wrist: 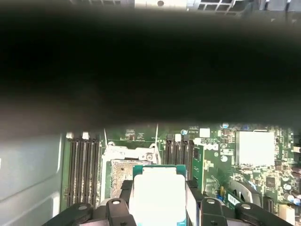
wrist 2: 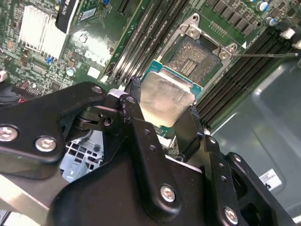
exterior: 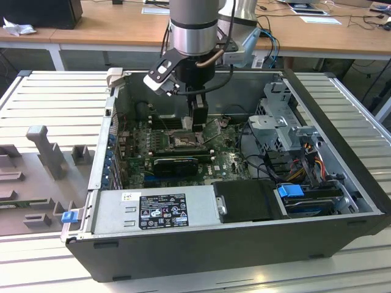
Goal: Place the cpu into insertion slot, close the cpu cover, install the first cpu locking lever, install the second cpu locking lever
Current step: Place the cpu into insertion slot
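Your gripper [wrist 2: 164,106] grips 1 chip [wrist 2: 163,96] between its 2 fingers [wrist 2: 141,129], near 1 open socket [wrist 2: 195,59] on the green board [wrist 2: 106,21].

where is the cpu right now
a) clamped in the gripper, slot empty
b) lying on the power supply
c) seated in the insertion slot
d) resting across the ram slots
a: in the second wrist view the gripper pinches the cpu by two opposite edges, while the insertion slot beyond it lies open with its contacts bare.
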Controlling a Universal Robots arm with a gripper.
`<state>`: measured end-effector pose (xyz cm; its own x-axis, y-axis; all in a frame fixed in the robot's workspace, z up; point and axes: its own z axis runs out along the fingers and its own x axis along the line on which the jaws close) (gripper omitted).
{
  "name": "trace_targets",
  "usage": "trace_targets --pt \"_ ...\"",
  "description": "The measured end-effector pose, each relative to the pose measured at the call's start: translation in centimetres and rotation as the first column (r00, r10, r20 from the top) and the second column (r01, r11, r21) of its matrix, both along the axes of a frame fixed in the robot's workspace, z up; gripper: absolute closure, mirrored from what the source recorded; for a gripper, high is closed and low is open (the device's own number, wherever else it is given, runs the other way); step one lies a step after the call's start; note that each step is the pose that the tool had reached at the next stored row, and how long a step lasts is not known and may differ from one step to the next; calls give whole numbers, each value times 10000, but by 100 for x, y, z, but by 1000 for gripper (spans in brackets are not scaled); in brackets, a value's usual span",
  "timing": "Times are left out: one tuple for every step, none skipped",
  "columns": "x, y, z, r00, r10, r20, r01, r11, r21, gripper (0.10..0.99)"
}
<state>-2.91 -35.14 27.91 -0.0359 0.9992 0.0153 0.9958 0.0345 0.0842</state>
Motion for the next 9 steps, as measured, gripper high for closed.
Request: trace_targets --pt "-5 0 -24 10000 -3 0 3 10000 0 557" --pt "-9 0 -37 10000 -3 0 3 10000 0 557" --pt "-15 0 -55 10000 2 -1 -2 10000 0 557" --pt "-26 0 -84 10000 10 0 -10 10000 0 557" --pt "-32 1 -106 10000 18 0 -18 10000 -1 557" --pt "-36 8 -125 10000 25 -1 -25 10000 1 557" --pt "-42 40 -166 10000 32 -1 -32 10000 -1 557" --pt "-45 67 -191 10000 33 -1 -33 10000 1 557" --pt "-49 89 -208 10000 32 -1 -32 10000 -1 557"
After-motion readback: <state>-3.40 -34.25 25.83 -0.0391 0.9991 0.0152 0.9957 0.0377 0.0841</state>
